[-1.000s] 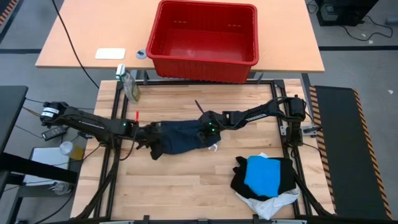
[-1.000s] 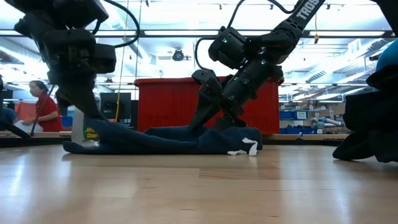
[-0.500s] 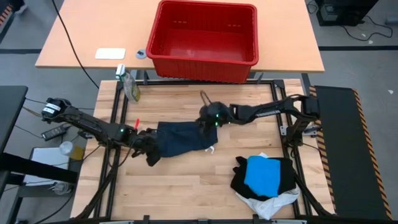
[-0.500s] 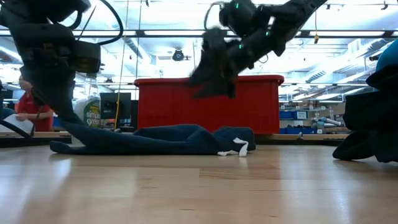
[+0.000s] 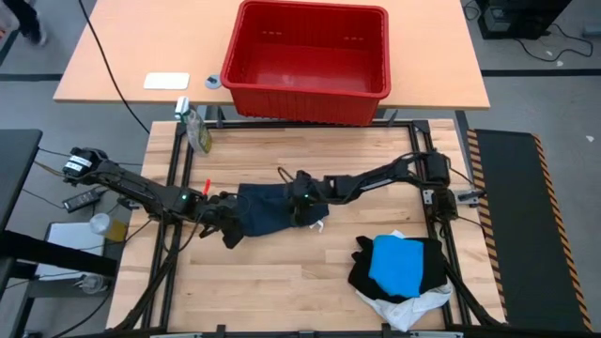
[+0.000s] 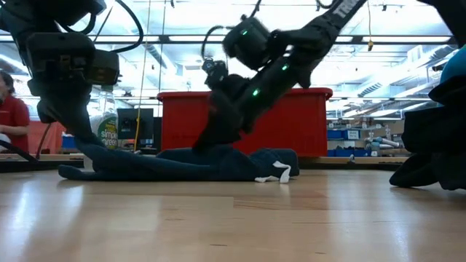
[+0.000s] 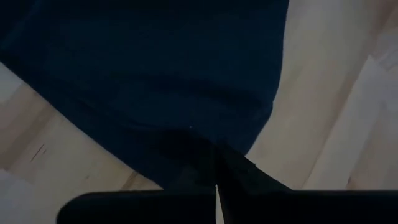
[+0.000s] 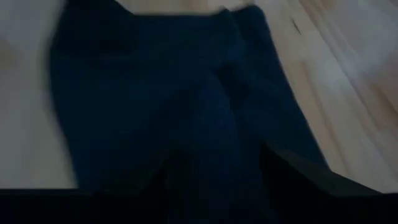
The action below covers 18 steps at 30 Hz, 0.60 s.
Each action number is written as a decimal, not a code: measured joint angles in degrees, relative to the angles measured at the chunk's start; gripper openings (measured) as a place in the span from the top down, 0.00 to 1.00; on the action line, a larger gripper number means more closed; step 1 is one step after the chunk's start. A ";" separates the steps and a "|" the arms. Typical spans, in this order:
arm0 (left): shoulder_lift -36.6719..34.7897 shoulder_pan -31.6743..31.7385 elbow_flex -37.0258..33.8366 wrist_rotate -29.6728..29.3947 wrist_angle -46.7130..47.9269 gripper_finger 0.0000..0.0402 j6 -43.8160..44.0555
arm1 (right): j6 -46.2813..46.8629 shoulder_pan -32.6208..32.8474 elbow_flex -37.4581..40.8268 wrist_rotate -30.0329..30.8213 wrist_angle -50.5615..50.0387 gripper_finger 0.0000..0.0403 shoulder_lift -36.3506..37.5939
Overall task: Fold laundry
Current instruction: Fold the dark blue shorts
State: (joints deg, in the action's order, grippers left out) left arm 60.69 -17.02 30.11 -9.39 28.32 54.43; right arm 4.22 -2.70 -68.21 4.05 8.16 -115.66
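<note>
1. The left gripper (image 5: 228,218) is clamped shut on the left end of a dark navy garment (image 5: 272,207), low over the tabletop (image 5: 282,272) left of its middle.
2. The navy garment lies spread flat near the tabletop's middle.
3. The right gripper (image 5: 302,197), fingers apart, is down over the garment's right part.
4. A pile of black, bright blue and white laundry (image 5: 399,268) sits at the front right corner.

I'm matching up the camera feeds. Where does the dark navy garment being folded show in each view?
High view: navy garment, table centre.
Low view: flat across the table, in front of the red basket.
Left wrist view: fills the upper part.
Right wrist view: fills most of the frame.
Shared landmark: red basket.
</note>
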 joint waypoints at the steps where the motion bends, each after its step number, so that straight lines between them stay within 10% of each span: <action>1: 0.02 0.00 0.00 -0.02 0.17 1.00 0.00 | 0.05 -0.01 -1.09 1.42 -1.14 0.43 -1.09; 18: 0.48 -5.89 -0.63 -7.06 12.69 1.00 6.51 | 12.83 -1.97 -6.97 6.57 -13.92 0.43 -6.36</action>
State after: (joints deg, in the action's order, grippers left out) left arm 61.17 -22.91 29.47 -16.45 41.01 60.95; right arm 17.05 -4.67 -75.18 10.62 -5.76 -122.02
